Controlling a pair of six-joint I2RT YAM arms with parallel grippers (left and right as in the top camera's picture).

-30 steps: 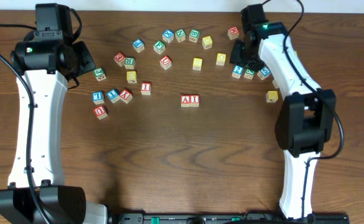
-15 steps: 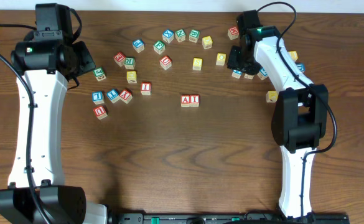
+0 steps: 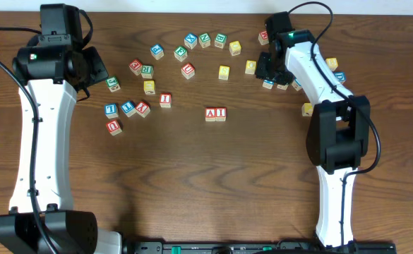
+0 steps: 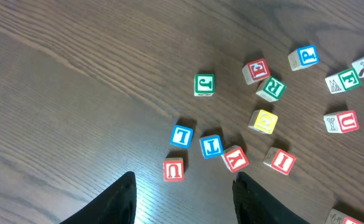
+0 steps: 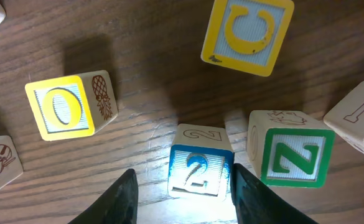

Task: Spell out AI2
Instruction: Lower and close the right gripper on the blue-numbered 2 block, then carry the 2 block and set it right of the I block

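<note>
Two white arms, black joints.
White shells on left arm [image 3: 40, 141] and right arm [image 3: 332, 204], black joint housings, black cables [image 3: 380, 144], green light [image 3: 289, 35] by right wrist; left gripper [image 4: 183, 186] and right gripper [image 5: 182, 180] have black fingers.

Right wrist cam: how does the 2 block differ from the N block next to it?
The 2 block is blue-framed; the N block is green-framed. The 2 block sits between the fingers of the right end effector; the N block lies just outside them. Both are white-faced wooden cubes.
</note>
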